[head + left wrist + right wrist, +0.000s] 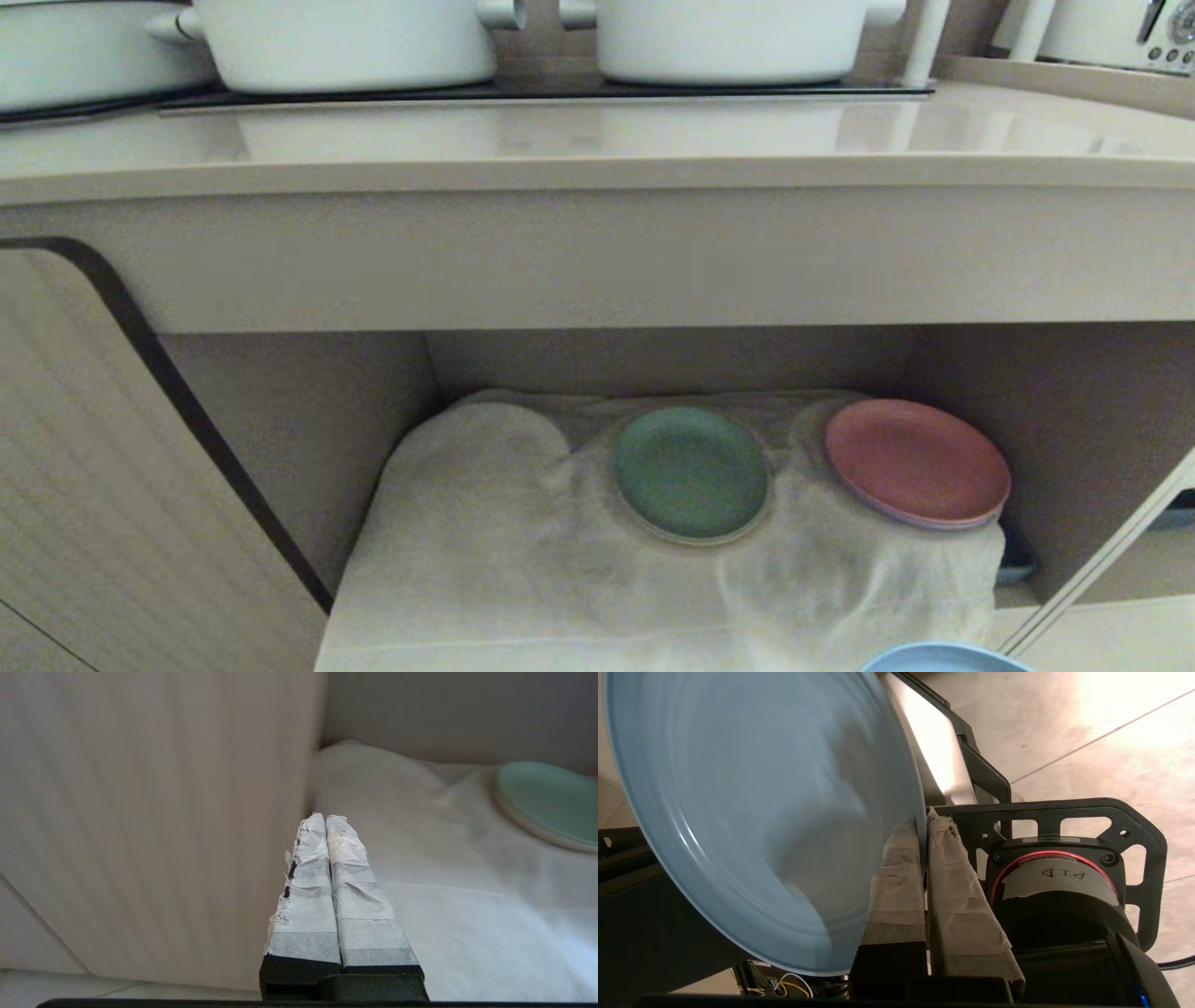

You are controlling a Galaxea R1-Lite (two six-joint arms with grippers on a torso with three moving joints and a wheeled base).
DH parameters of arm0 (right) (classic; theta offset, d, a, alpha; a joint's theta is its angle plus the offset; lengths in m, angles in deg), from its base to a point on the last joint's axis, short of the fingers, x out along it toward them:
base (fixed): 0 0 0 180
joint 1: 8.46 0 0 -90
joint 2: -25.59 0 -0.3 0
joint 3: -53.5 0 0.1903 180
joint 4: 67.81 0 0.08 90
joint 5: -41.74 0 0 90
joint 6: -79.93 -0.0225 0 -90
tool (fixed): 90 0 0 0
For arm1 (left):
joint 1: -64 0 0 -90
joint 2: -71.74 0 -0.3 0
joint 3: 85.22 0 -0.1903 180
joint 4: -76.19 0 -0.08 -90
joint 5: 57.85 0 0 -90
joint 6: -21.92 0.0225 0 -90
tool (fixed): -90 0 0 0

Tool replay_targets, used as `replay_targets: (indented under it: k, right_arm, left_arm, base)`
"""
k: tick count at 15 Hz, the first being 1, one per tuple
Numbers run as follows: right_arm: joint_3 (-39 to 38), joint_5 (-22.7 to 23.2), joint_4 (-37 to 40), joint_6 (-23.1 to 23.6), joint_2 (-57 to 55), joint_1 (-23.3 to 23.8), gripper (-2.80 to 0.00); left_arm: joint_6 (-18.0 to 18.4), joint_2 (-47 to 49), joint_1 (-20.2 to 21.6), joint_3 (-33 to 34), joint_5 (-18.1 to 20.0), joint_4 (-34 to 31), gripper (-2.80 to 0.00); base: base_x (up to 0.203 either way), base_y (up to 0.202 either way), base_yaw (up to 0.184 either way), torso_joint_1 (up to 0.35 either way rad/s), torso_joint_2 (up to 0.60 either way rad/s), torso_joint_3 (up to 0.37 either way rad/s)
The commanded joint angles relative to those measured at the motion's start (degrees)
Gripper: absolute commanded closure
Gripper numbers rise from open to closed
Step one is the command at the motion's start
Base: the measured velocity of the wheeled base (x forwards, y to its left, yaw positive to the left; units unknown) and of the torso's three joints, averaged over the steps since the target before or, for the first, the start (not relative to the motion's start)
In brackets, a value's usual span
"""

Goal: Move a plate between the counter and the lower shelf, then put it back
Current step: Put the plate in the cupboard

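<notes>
From the head view, the lower shelf (523,579) sits under the counter (597,159). A green plate (691,474) and a pink plate (917,463) lie on the white cloth (467,523) there. Only a small curved edge of the plate (943,658), the light-blue one, peeks in at the bottom right, low and in front of the shelf. No arm shows here.

From the left wrist view, the left gripper (325,821) has its taped fingers pressed together with nothing between them. It rests by a beige panel (154,826), with the cloth and the green plate off to one side.

From the right wrist view, the right gripper (923,823) pinches the rim of the blue plate. The plate stands out from the fingers, tilted, with the floor (1087,732) behind it.

So the right arm already has the plate. I think the shelf and counter both lie ahead of it, the counter higher up.
</notes>
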Motion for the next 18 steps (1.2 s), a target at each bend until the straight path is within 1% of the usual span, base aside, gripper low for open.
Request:
replay_targets:
  k: [1,18]
  right_arm:
    - [0.08,0.08,0.26,-0.12,-0.08,-0.04,0.0]
    - [0.08,0.09,0.44,-0.09,0.01,-0.04,0.0]
  left_arm:
    - [-0.07,-0.02,0.0,0.05,-0.03,0.02,0.0]
    - [-0.06,-0.02,0.0,0.04,-0.03,0.02,0.0]
  base:
    - [0.0,0.192,-0.002,0.004,0.0,0.006]
    - [0.0,0.195,-0.001,0.003,0.0,0.003]
